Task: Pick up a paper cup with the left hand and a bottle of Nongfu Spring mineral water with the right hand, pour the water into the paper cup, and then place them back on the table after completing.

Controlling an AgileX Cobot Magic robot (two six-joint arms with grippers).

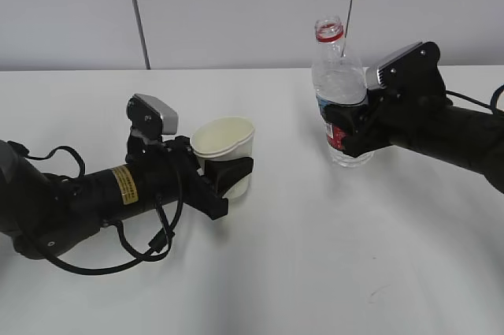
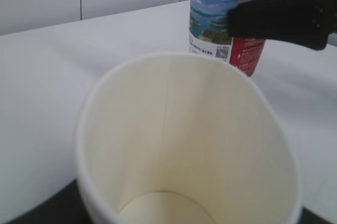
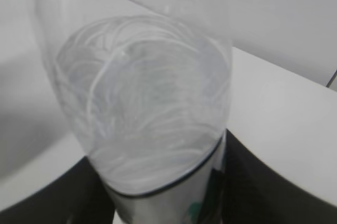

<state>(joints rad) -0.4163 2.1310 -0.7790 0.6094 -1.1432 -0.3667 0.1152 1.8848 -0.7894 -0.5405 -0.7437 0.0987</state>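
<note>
A white paper cup (image 1: 224,142) stands upright at the left of the white table (image 1: 299,256), empty inside (image 2: 184,129). My left gripper (image 1: 228,177) is shut on its lower wall, and a dark finger (image 2: 37,211) shows beside the cup. The clear water bottle (image 1: 339,83), with a red neck ring, no cap and a red and blue label, stands upright to the right. My right gripper (image 1: 346,126) is shut on its labelled middle, and black fingers (image 3: 263,182) press both sides of the bottle (image 3: 147,113). The left wrist view shows the bottle (image 2: 221,29) just beyond the cup.
A black cable (image 1: 150,252) loops on the table under the left arm. A pale panelled wall (image 1: 236,4) runs along the table's far edge. Bare white tabletop lies between the two arms and in front of them.
</note>
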